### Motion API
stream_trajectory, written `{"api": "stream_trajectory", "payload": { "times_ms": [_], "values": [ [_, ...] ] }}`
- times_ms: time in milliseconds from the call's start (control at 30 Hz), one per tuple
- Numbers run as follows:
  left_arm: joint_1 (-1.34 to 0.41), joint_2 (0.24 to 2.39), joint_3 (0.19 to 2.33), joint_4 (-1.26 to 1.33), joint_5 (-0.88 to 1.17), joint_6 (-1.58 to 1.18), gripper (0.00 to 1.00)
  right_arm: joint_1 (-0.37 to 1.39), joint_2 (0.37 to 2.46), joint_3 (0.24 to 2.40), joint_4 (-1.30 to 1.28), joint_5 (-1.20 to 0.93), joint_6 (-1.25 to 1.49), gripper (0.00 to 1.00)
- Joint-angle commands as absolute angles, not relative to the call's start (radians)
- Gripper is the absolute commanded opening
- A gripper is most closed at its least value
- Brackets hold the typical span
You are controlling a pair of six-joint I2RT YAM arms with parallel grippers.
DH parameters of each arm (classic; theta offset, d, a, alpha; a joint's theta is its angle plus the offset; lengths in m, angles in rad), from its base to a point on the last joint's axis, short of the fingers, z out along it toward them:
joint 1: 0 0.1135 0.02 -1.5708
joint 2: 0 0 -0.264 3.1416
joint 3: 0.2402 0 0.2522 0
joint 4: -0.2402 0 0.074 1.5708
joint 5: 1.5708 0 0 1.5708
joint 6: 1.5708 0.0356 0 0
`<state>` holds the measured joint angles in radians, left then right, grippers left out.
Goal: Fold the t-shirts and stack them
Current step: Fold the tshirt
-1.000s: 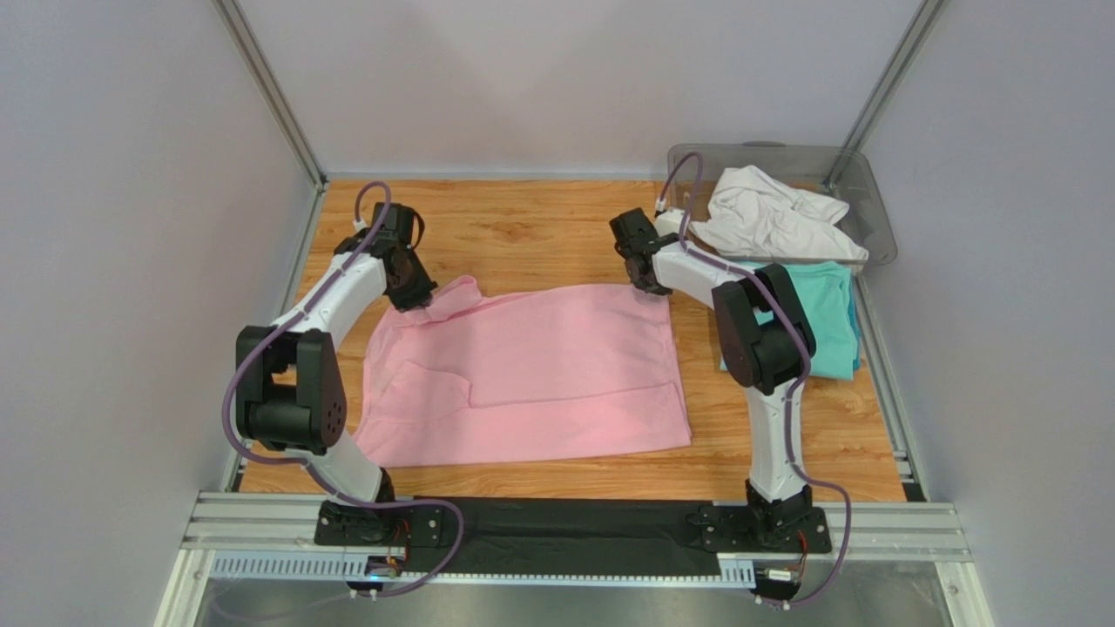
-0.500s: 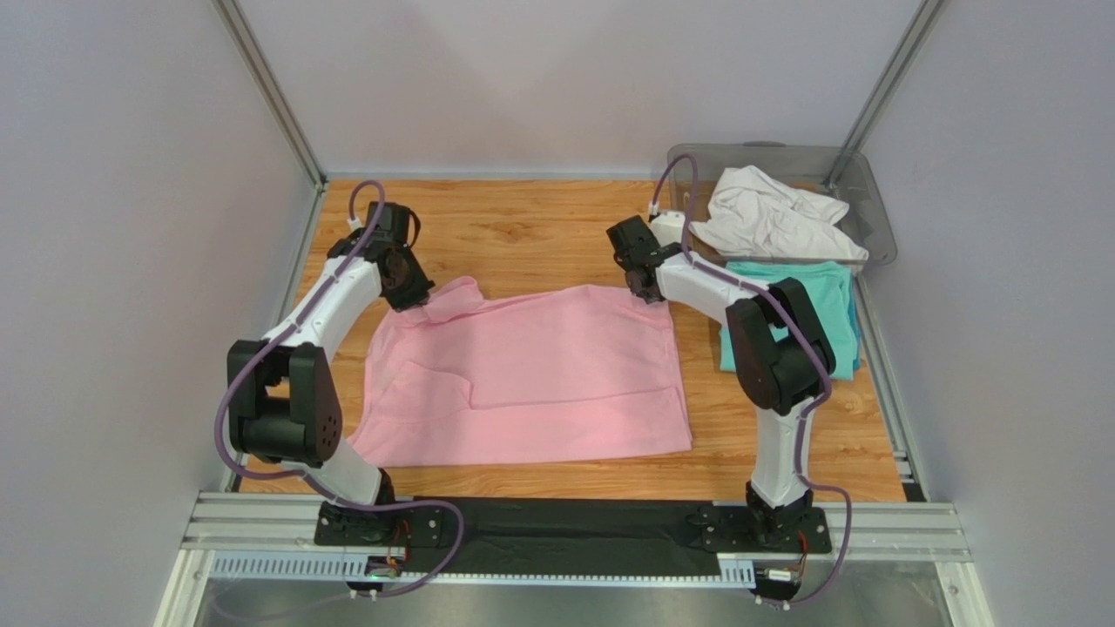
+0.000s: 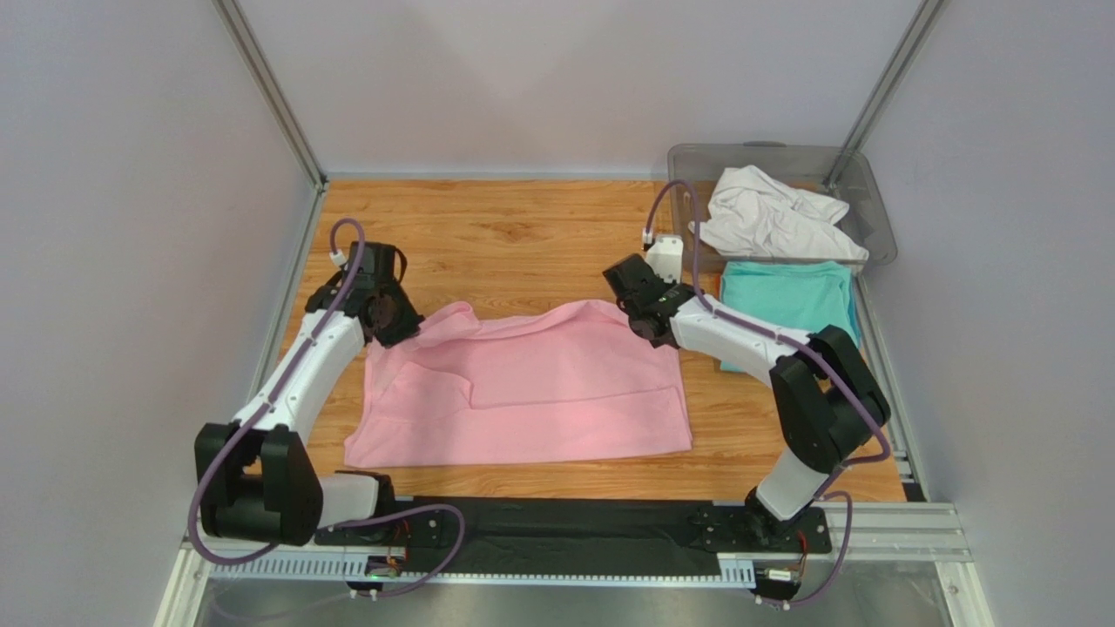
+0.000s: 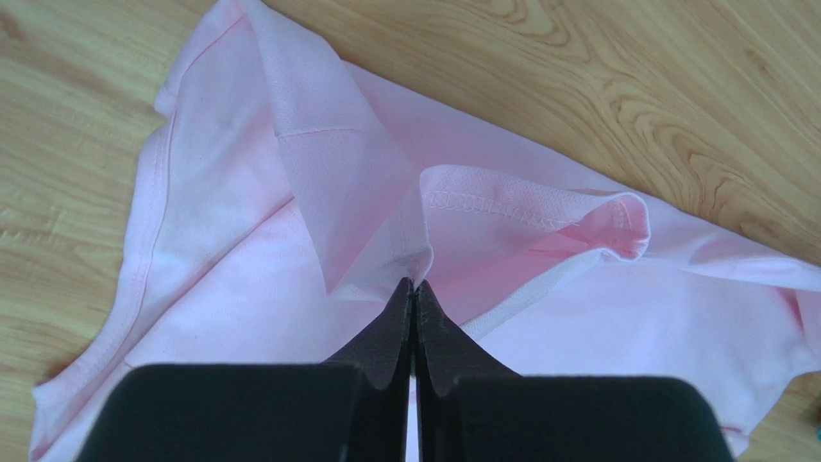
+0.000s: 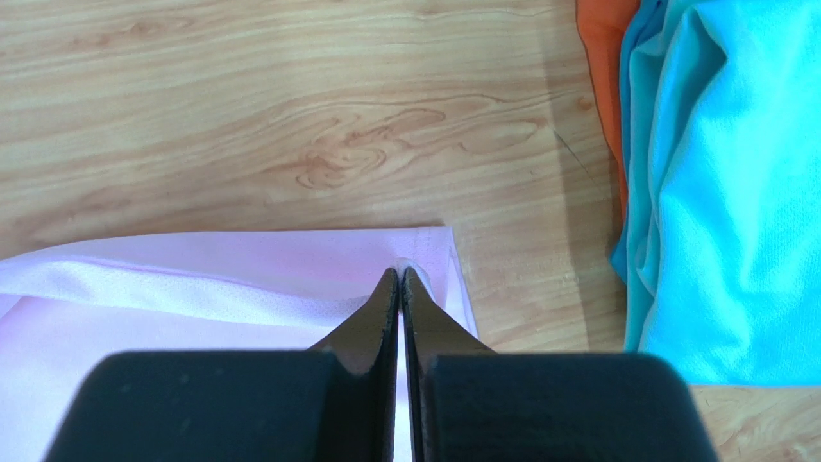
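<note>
You are holding the light pink t-shirt (image 3: 524,385) by its far edge with both hands while it is lying spread across the middle of the wooden desk (image 3: 524,229). Your left hand (image 4: 414,289) is clenching a bunched fold of cloth at the far left corner, by the sleeve. Your right hand (image 5: 400,276) is pinching the hemmed far right corner, jaws closed flat on it.

The teal t-shirt (image 3: 801,294) is lying folded just to the right of the pink one, and the white t-shirt (image 3: 772,216) is sitting crumpled in the clear grey bin (image 3: 880,209) beyond it.

This knit is looking thin, light and limp, so it is likely going to sag and drag between your two grips rather than hold a straight line. Taking it at the stitched hems and corners is giving you the firmest bite. The left grip seems to be catching more than one layer, so a crooked crease is a risk there.
</note>
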<state>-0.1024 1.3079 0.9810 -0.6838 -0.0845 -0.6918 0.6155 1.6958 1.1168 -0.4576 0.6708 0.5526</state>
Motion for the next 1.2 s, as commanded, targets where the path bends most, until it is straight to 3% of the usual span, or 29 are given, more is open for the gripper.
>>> {"api": "stream_trajectory", "payload": {
  "times_ms": [0, 467, 700, 833, 900, 933, 967, 1000, 1100, 1167],
  "values": [
    [-0.103, 1.188, 0.921, -0.695, -0.100, -0.716, 0.00, 0.630, 1.592, 1.050, -0.443, 0.739, 0.595, 0.00],
    [-0.104, 0.951, 0.752, -0.750, -0.147, -0.756, 0.00, 0.640, 1.353, 0.855, -0.465, 0.707, 0.601, 0.00],
    [-0.103, 0.911, 0.649, -0.762, -0.126, -0.775, 0.00, 0.669, 1.351, 0.795, -0.448, 0.655, 0.627, 0.00],
    [-0.103, 0.882, 0.583, -0.782, -0.127, -0.804, 0.06, 0.703, 1.347, 0.744, -0.468, 0.635, 0.675, 0.02],
    [-0.103, 0.850, 0.554, -0.784, -0.094, -0.814, 0.17, 0.724, 1.341, 0.726, -0.483, 0.634, 0.713, 0.17],
    [-0.104, 0.819, 0.546, -0.785, -0.080, -0.825, 0.35, 0.738, 1.335, 0.710, -0.503, 0.635, 0.722, 0.45],
    [-0.104, 0.802, 0.542, -0.793, -0.063, -0.830, 0.46, 0.742, 1.327, 0.709, -0.517, 0.637, 0.733, 0.57],
    [-0.104, 0.783, 0.541, -0.801, -0.061, -0.845, 0.57, 0.749, 1.318, 0.710, -0.543, 0.646, 0.745, 0.62],
    [-0.104, 0.695, 0.563, -0.845, -0.064, -0.870, 0.68, 0.779, 1.261, 0.724, -0.571, 0.641, 0.735, 0.69],
    [-0.103, 0.634, 0.578, -0.861, -0.067, -0.880, 0.81, 0.808, 1.207, 0.736, -0.560, 0.621, 0.701, 0.73]
  ]
}}
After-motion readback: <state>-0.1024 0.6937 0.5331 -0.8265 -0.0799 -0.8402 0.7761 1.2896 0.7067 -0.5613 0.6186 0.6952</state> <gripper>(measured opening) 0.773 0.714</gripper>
